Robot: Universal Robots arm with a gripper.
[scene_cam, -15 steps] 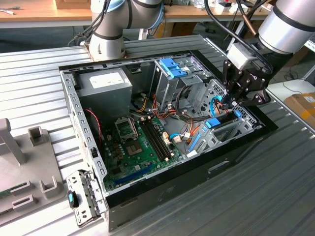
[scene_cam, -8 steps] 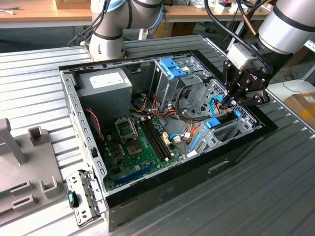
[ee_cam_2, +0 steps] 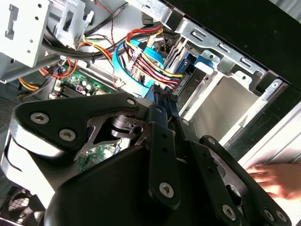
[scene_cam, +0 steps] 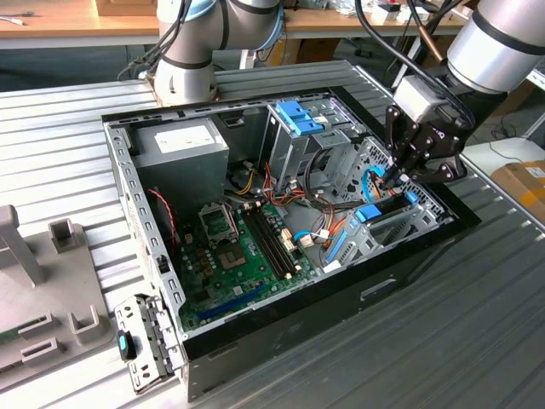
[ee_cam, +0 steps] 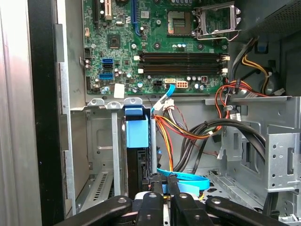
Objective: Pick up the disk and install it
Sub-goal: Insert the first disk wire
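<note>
The disk stands on edge in the drive bay at the exterior view's right end of the open computer case. Its light-blue carrier tab faces the motherboard. In the first wrist view the disk is a dark slab under the blue tab, between the bay's metal walls. My gripper hangs just above the disk's outer end. Its two fingers stand close together beside the disk's edge, over a light-blue flat cable. Nothing is visibly clamped between them.
Bundles of red, yellow and black wires run beside the bay. The motherboard, a grey power-supply box and a silver cage with a blue latch occupy the case. A person's hand rests outside the case wall.
</note>
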